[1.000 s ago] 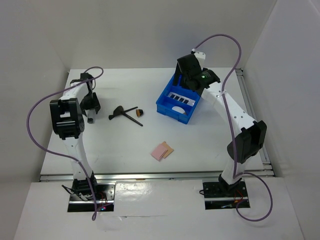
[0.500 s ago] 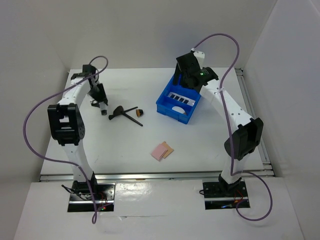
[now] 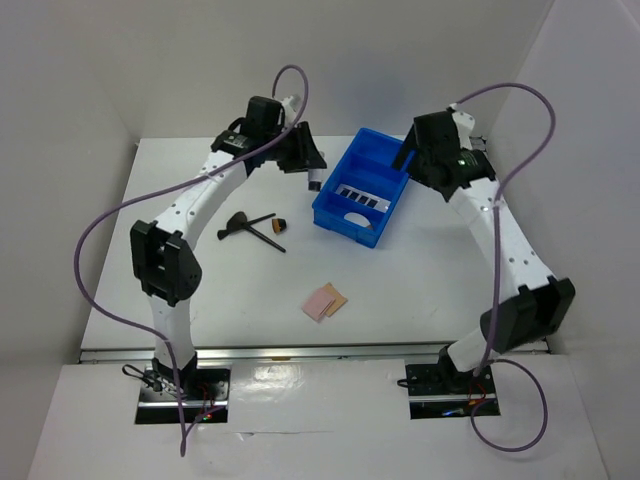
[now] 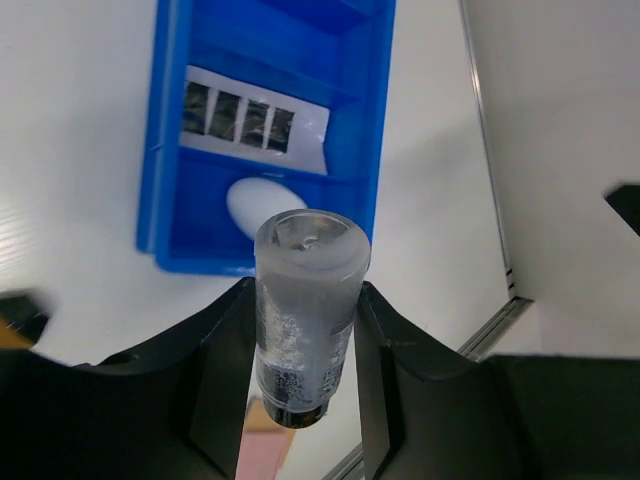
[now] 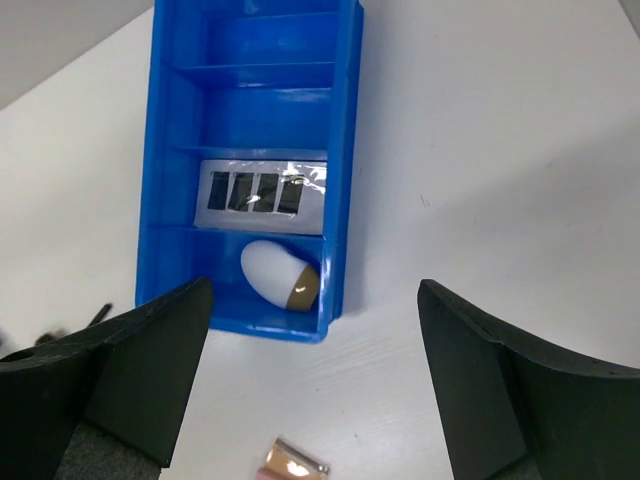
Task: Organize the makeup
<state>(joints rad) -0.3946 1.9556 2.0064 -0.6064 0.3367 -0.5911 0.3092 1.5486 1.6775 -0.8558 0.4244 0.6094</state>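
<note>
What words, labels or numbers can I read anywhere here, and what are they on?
Nothing here reads as legible text.
On the clear cylindrical tube in the left gripper: dark print patch near its lower end, too blurred to read.
On the dark rectangular palette in the blue plastic tray: white label, no writing legible.

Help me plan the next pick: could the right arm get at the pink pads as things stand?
Probably yes. The right gripper hangs open and empty near the blue tray, and the pink pads lie on bare table with nothing on or beside them.
</note>
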